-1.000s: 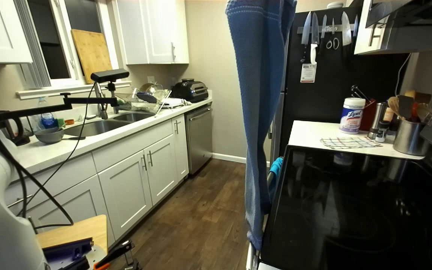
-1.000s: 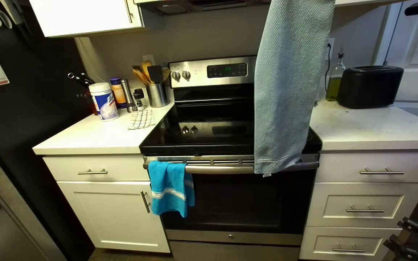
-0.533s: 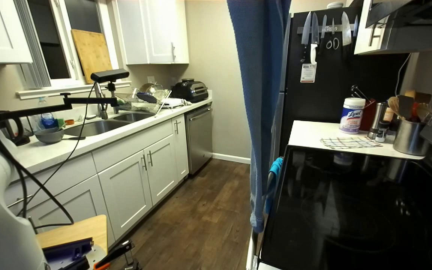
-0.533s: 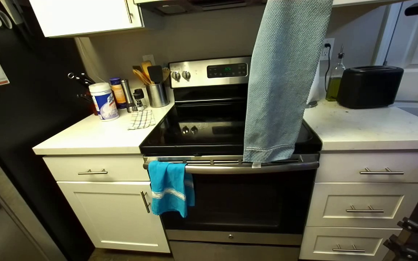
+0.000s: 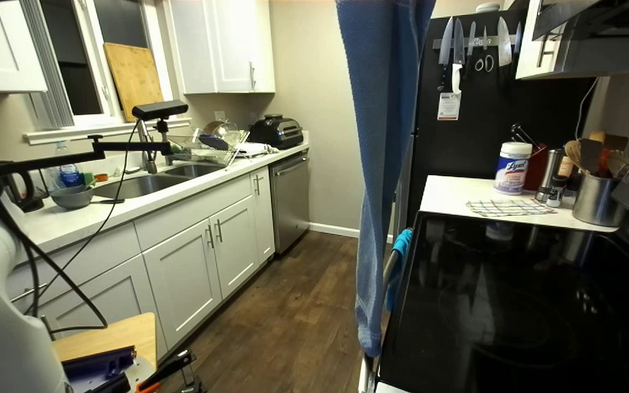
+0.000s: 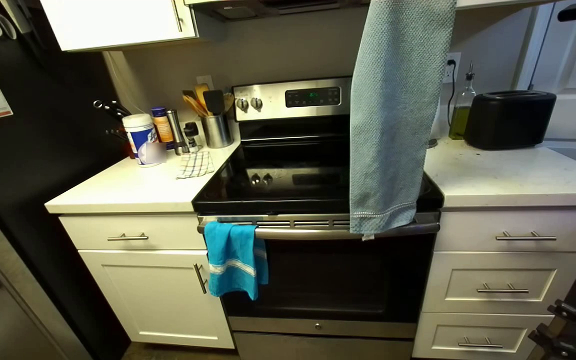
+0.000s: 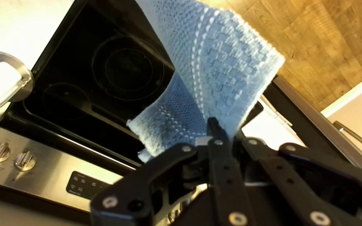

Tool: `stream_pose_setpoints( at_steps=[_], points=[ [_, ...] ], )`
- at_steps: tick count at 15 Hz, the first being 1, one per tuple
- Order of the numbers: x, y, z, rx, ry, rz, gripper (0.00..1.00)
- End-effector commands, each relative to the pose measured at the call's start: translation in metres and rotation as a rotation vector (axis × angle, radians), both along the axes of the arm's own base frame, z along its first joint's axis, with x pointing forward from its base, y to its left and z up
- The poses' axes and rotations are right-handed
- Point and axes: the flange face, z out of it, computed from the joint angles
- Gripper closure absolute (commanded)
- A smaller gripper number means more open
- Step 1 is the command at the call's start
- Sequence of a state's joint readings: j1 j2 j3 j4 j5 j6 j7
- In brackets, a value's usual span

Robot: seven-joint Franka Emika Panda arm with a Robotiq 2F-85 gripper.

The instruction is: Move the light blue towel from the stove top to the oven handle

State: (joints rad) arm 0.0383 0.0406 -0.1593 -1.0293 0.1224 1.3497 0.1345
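Observation:
The light blue towel (image 5: pixel 383 120) hangs lengthwise in the air in both exterior views, its upper end cut off by the frame top. In an exterior view, the towel (image 6: pixel 400 125) covers the right part of the stove top (image 6: pixel 288 182), and its lower hem overlaps the oven handle (image 6: pixel 303 234); I cannot tell whether they touch. In the wrist view, my gripper (image 7: pixel 226 131) is shut on the towel (image 7: pixel 228 59) near one end, with a folded corner sticking out beside the fingers. The black stove top (image 7: pixel 130 69) lies below. The gripper is out of both exterior views.
A bright turquoise cloth (image 6: pixel 235 260) hangs on the handle's left end. A wipes tub (image 6: pixel 143 135), a utensil pot (image 6: pixel 217 131) and a checked cloth (image 6: pixel 195 165) are on the left counter. A black toaster (image 6: pixel 510 120) and an oil bottle (image 6: pixel 463 110) are on the right counter.
The towel's lower end swung up and left in an exterior view, then back right and down. It now hangs slightly higher than a second ago. The grip is unchanged as far as visible.

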Motion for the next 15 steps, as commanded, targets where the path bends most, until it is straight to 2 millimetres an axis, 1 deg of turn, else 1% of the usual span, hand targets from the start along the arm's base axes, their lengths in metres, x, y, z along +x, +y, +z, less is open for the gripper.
stream_pose_setpoints(
  at_steps=[1, 6, 15],
  points=[
    [0.006, -0.004, 0.002, 0.113, 0.009, -0.097, 0.98],
    [0.012, -0.007, 0.005, 0.220, 0.003, -0.206, 0.98],
    [0.016, -0.012, 0.008, 0.215, -0.009, -0.236, 0.98]
  ],
)
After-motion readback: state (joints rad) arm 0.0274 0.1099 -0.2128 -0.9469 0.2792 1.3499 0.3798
